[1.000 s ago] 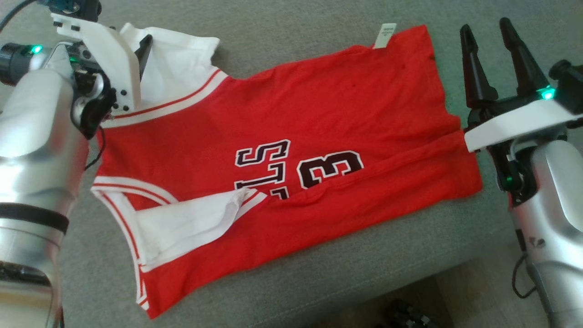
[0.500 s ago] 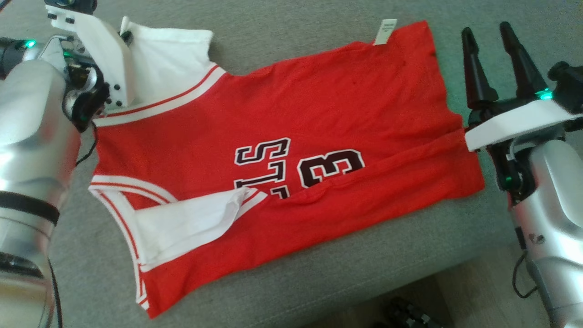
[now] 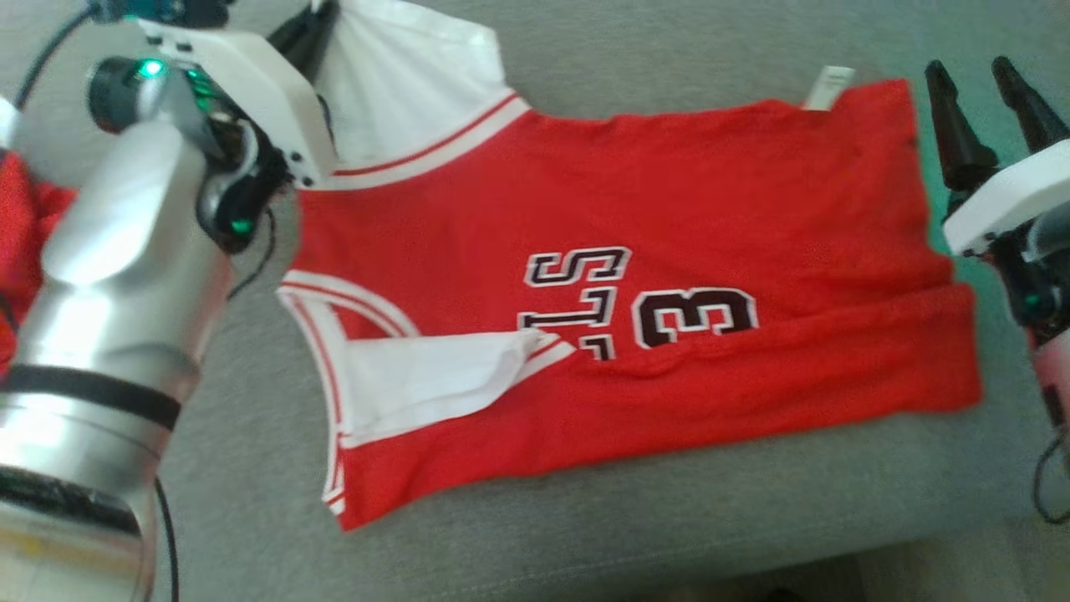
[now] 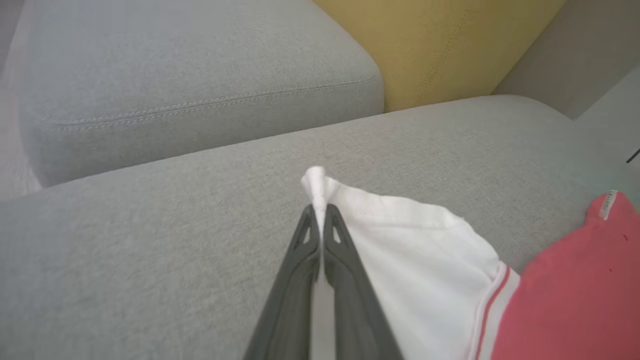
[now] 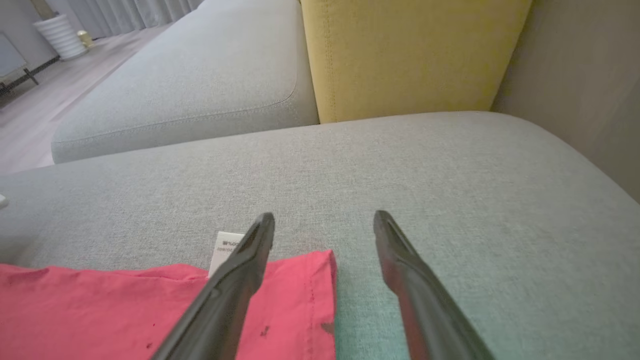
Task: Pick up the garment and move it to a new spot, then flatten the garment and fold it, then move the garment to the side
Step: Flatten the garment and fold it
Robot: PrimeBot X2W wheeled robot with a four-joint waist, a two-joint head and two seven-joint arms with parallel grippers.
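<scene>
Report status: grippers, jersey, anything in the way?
Left gripper shut on white sleeve corner of jersey. Right gripper open by hem corner, gripping nothing. Jersey spread on sofa cushion, near edge folded over. Far left: red fabric, apart.

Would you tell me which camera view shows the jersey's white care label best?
The right wrist view: the care label lies close, its print visible. The head view shows it small and blurred at the hem of the jersey; the left wrist view, a sliver at the right edge.
</scene>
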